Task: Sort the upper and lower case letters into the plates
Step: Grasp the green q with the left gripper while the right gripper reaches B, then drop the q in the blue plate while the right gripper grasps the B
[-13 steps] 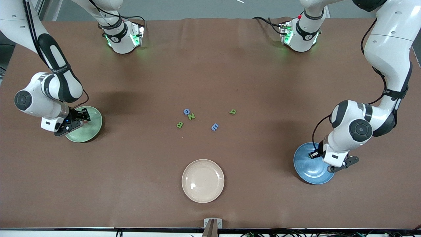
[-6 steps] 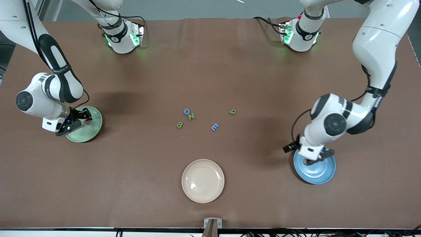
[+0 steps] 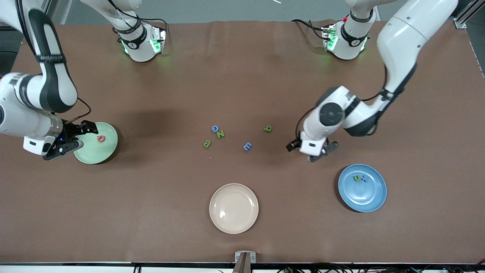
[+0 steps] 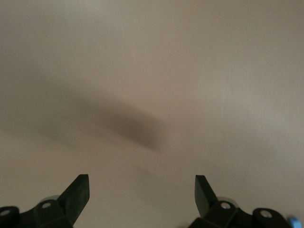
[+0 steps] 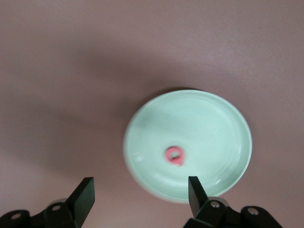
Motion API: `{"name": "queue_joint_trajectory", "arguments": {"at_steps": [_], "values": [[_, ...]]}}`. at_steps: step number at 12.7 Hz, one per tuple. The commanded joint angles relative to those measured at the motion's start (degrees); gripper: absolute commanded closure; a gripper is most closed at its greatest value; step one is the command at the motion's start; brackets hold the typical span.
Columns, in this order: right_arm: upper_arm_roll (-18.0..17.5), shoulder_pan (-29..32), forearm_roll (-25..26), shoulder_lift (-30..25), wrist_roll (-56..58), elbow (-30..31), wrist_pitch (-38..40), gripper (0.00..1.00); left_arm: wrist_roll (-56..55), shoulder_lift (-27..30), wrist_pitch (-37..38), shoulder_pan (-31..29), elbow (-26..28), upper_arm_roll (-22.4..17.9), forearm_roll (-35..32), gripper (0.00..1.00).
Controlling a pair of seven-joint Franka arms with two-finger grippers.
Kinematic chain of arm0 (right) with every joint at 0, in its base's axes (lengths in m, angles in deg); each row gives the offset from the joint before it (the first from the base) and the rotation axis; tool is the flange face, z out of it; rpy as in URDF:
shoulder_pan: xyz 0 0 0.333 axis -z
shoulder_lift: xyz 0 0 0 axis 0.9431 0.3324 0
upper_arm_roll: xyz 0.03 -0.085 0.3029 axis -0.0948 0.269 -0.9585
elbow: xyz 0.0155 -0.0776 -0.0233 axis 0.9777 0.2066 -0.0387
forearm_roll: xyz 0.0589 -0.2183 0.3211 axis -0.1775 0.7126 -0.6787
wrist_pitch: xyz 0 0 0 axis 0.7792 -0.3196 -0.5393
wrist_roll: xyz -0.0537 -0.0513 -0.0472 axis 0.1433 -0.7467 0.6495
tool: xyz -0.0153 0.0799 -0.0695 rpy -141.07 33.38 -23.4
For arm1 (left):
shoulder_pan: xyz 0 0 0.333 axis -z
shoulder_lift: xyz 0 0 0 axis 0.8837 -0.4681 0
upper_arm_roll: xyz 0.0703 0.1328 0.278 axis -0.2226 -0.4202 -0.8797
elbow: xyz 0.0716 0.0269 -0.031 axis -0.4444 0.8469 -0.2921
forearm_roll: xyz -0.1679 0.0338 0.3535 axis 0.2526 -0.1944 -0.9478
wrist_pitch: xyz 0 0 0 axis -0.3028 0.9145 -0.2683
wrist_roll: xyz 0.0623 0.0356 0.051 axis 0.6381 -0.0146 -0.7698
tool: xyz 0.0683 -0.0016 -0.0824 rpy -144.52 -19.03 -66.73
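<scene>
Both claws are wide and empty. The left gripper (image 3: 317, 153) hangs over bare table at about 10 o'clock from the blue plate (image 3: 373, 197), which holds the u (image 3: 357, 178) and x (image 3: 363, 179). The right gripper (image 3: 64, 138) sits at the green plate's (image 3: 93, 153) 9 o'clock edge; the red Q (image 3: 100, 138) lies inside.

Five letters wait mid-table: G (image 3: 215, 128), N (image 3: 220, 133), B (image 3: 207, 143), E (image 3: 247, 146) and g (image 3: 268, 129). The g is best approached straight down, jaws straddling it. No brand writing is readable.

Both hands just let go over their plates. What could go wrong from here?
1. The blue G and green N touch, so picking one may drag the other.
2. The open left hand is heading to the same cluster the open right hand may reach for, risking a clash.
3. The beige plate could catch a wrong drop.
</scene>
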Motion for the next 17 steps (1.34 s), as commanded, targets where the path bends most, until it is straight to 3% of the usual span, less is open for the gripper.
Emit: {"name": "queue_joint_trajectory", "arguments": {"at_steps": [1, 4, 7, 10, 12, 14, 17], "values": [[0.06, -9.91, -0.11, -4.69, -20.37, 0.23, 3.73, 0.02, -13.84, -1.13, -3.52, 4.95, 1.42, -0.3, -2.86, 0.09], [0.06, -20.38, -0.72, -4.27, -40.26, 0.32, 3.39, 0.01, -31.5, -3.07, -5.65, 8.83, 2.31, -0.57, -10.39, 0.14], [0.14, -28.03, -4.33, -2.43, -55.3, 0.32, -2.3, 0.01, -44.61, -6.23, -6.35, 10.93, 2.31, -0.66, -17.44, 0.19], [0.14, -34.45, -4.33, 2.83, -70.32, 0.5, -9.43, 0.01, -48.61, -7.55, -6.7, 11.29, 2.22, -0.74, -19.92, 0.28], [0.14, -37.54, -4.33, 6.61, -80.09, 0.5, -14.7, 0.02, -48.61, -7.91, -6.7, 11.82, 2.05, -0.74, -19.83, 0.47], [0.14, -39.56, -4.33, 10.22, -87.74, 0.5, -19.71, 0.02, -48.52, -7.91, -6.7, 11.73, 1.69, -0.74, -19.83, 0.97], [0.23, -40.54, -4.33, 13.92, -92.52, 0.58, -25.08, 0.02, -45.46, -7.03, -5.92, 9.98, -0.31, -0.83, -19.92, 1.0]]}}
